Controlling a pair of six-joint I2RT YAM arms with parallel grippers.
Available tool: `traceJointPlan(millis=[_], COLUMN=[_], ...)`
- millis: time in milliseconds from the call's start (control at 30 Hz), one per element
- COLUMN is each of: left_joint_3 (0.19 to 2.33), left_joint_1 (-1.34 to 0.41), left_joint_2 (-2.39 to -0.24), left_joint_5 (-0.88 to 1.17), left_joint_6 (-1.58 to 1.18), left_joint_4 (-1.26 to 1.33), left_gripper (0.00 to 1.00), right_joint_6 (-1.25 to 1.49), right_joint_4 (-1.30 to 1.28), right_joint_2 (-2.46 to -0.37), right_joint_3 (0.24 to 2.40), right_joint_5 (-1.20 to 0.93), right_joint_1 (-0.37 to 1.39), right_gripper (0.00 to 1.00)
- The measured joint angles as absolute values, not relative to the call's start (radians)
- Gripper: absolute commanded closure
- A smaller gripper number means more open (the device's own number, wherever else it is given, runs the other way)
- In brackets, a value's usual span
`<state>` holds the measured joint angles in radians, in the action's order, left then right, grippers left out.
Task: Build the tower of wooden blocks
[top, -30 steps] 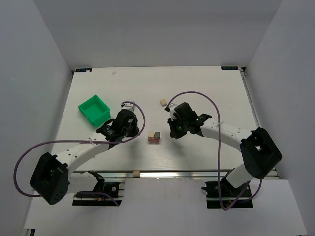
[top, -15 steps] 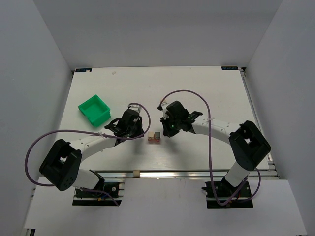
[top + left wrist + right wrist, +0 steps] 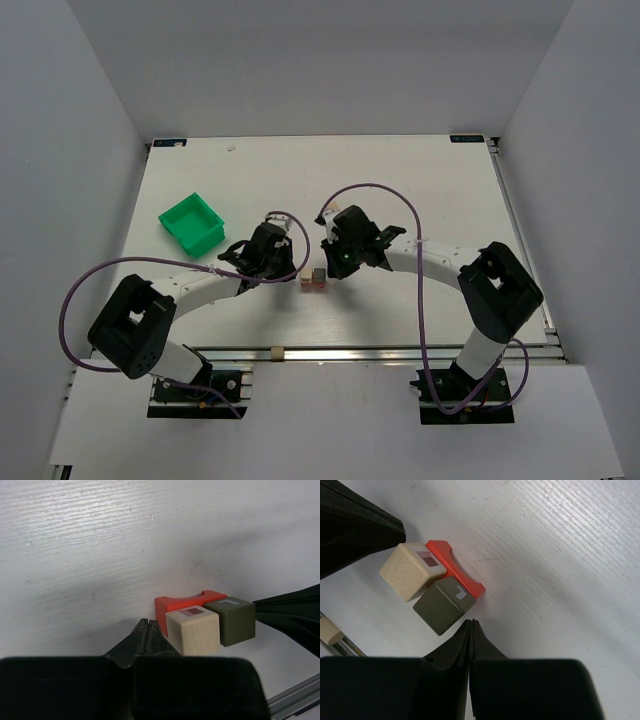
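Observation:
The wood block tower is a small cluster mid-table. A red-orange block has a pale beige cube and a grey-brown cube side by side against it. I cannot tell whether the cubes rest on it. My left gripper is shut and empty, its tip just left of the beige cube. My right gripper is shut and empty, its tip nearly touching the grey-brown cube. In the top view the left gripper and right gripper flank the cluster.
A green plastic bin stands at the left of the table. A small beige block lies on the front rail and also shows in the right wrist view. Purple cables loop over both arms.
Both grippers have closed in on the block cluster, the left one moving right and the right one moving left. The blocks have not moved.

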<state>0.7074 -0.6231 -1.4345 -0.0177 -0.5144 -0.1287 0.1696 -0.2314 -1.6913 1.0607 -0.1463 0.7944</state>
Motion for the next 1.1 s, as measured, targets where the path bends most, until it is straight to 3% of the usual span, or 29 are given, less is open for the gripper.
traceJointPlan(millis=[1100], left_joint_3=[0.709], left_joint_1=[-0.629], left_joint_2=[-1.435], left_joint_5=[0.028], left_joint_6=[-0.479], left_joint_4=[-0.126], left_gripper=[1.00], right_joint_6=[0.173], right_joint_4=[-0.229], right_joint_2=[-1.692], right_joint_3=[1.061], right_joint_5=[-0.161], right_joint_1=[0.808], right_gripper=[0.95])
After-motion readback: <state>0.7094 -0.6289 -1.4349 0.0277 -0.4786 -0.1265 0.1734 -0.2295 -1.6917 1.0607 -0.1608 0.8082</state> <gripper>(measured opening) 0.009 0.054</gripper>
